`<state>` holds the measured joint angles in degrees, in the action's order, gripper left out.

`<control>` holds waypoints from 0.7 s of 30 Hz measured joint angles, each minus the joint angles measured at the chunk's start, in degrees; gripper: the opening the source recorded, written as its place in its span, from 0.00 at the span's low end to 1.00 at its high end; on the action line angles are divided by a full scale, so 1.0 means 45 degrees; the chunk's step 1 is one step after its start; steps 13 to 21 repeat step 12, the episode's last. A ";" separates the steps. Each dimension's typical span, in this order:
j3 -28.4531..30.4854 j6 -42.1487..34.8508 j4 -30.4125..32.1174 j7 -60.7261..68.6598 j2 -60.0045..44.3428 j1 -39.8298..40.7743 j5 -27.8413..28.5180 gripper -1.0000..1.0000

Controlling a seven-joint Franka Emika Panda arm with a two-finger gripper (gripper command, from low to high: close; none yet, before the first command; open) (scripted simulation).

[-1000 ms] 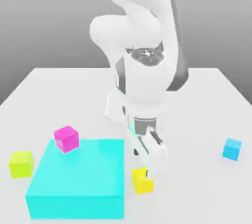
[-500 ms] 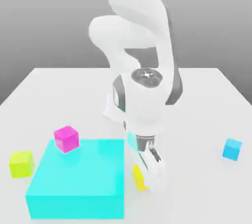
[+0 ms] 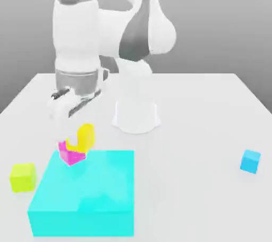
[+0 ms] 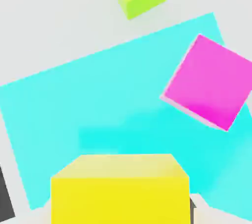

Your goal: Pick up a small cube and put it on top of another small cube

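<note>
White bench (image 3: 202,129) w/ bare room at exterior view's right. Claw (image 3: 79,129) clamped on yellow cube (image 3: 85,137), just above pink cube (image 3: 70,154) at cyan block's (image 3: 85,193) far corner.

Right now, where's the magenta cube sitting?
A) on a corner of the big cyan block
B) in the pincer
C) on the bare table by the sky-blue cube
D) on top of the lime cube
A: the magenta cube rests on the far corner of the big cyan block at the exterior view's left, while the yellow cube hangs just above it under the pincer.
</note>
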<state>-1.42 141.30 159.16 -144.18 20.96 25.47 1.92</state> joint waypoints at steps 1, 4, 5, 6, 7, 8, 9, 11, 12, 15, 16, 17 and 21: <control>0.0155 -0.0422 0.0097 -0.0433 0.0458 0.0337 -0.0056 0.00; 0.0276 -0.0531 0.0690 -0.1314 0.0668 0.0678 -0.0357 0.00; 0.0285 -0.0122 0.0832 -0.1392 0.0347 0.0692 -0.0384 0.00; 0.0290 0.0358 0.0959 -0.1432 -0.0034 0.0698 -0.0397 0.00; 0.0296 0.0874 0.1078 -0.1451 -0.0445 0.0698 -0.0405 0.00; 0.0297 0.1410 0.1193 -0.1460 -0.0872 0.0698 -0.0410 0.00; 0.0299 0.1802 0.1275 -0.1461 -0.1185 0.0695 -0.0419 1.00; 0.0299 0.1802 0.1276 -0.1462 -0.1185 0.0695 -0.0419 1.00; 0.0299 0.1802 0.1276 -0.1462 -0.1185 0.0695 -0.0419 1.00; 0.0299 0.1802 0.1276 -0.1462 -0.1185 0.0695 -0.0419 1.00; 0.0299 0.1802 0.1276 -0.1462 -0.1185 0.0695 -0.0419 1.00; 0.0299 0.1802 0.1276 -0.1462 -0.1185 0.0695 -0.0419 1.00; 0.0299 0.1802 0.1276 -0.1462 -0.1185 0.0695 -0.0419 1.00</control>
